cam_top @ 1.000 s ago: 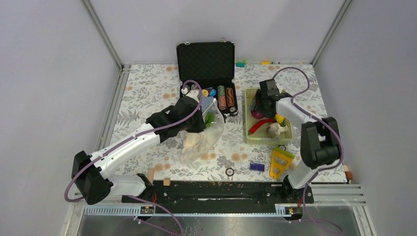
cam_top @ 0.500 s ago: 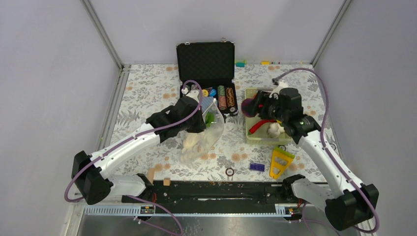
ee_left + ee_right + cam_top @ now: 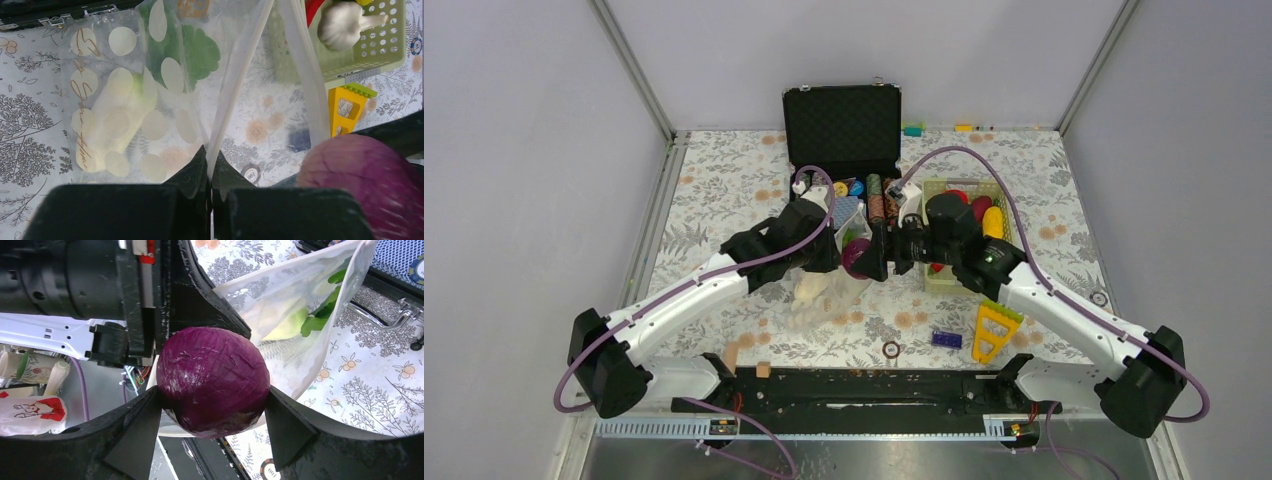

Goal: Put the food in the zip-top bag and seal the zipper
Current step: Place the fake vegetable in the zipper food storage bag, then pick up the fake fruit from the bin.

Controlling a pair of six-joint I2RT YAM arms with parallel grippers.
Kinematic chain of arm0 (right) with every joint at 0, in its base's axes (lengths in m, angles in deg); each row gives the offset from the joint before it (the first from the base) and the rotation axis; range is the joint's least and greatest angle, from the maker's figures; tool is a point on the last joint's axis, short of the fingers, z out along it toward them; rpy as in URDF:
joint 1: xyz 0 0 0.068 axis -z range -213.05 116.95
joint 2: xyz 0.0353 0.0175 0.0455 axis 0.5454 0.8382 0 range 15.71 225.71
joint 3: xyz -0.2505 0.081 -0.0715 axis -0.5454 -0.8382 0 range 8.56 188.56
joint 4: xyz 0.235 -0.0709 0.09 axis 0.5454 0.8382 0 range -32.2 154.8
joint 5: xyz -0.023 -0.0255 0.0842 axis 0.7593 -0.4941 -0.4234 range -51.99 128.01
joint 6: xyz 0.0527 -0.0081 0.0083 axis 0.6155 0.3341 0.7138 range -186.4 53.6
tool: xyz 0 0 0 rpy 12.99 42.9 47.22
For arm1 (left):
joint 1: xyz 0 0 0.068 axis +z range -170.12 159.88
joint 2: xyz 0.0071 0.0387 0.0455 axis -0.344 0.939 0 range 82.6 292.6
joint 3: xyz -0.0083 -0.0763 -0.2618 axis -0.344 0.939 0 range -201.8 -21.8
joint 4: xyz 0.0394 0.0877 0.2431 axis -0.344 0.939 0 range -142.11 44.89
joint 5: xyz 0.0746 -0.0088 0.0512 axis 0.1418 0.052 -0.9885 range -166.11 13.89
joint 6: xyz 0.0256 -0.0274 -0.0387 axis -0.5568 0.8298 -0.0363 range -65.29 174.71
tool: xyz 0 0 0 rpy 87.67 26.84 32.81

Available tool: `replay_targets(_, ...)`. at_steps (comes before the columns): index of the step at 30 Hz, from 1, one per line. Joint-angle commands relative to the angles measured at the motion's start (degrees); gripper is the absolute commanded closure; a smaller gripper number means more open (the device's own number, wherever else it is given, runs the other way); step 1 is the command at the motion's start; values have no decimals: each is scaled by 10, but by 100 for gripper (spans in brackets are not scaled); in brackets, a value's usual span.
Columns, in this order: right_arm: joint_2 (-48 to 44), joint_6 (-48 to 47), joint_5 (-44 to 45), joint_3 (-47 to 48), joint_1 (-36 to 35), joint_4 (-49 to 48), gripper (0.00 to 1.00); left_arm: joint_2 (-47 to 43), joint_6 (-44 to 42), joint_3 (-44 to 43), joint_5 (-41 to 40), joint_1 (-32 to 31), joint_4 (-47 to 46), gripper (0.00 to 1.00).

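While the left gripper [image 3: 209, 163] pinches 1 lip of the zip-top bag [image 3: 125, 115] between closed fingers and holds its mouth up, our right gripper [image 3: 212, 392] has its 2 fingers clamped on the purple round food piece [image 3: 210, 365], right at that mouth and above the table. A green leafy piece [image 3: 200, 50] and a pale piece [image 3: 117, 107] already lie inside the bag, and more food waits in the green basket [image 3: 385, 50]. We judge the purple piece hard, light and smooth, so a grip across its widest girth suits it, while an off-centre squeeze could pop it out. The bag looks thin and floppy, so we would hold it by the stiffer zipper [image 3: 240, 75] band, never the film.
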Motion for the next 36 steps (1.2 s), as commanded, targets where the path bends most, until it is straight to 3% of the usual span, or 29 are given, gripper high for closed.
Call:
replay_targets(1, 9, -21, 41, 25, -13, -3, 41, -20, 0, 2, 12, 3, -33, 100)
replay_targets(3, 16, -22, 49, 29, -17, 5, 37, -22, 0, 3, 15, 3, -35, 100)
replay_targets(9, 22, -29, 81, 39, -22, 26, 3, -26, 0, 3, 18, 3, -35, 100)
replay_targets(10, 19, -29, 84, 40, -23, 28, 1, -27, 0, 3, 17, 3, -35, 100)
replay_targets(23, -1, -12, 158, 37, -23, 39, 0, -41, -1, 7, 10, 4, -32, 100)
replay_targets(28, -22, 3, 327, 42, -18, 89, 1, -42, -4, 7, 6, 4, -31, 100)
replay_targets(31, -27, 27, 366, 42, 20, 119, 0, -40, -5, 6, 7, 5, -31, 100)
replay_targets(36, 2, 55, 360, 39, 152, 122, 0, -35, -7, 6, 11, 6, -31, 100)
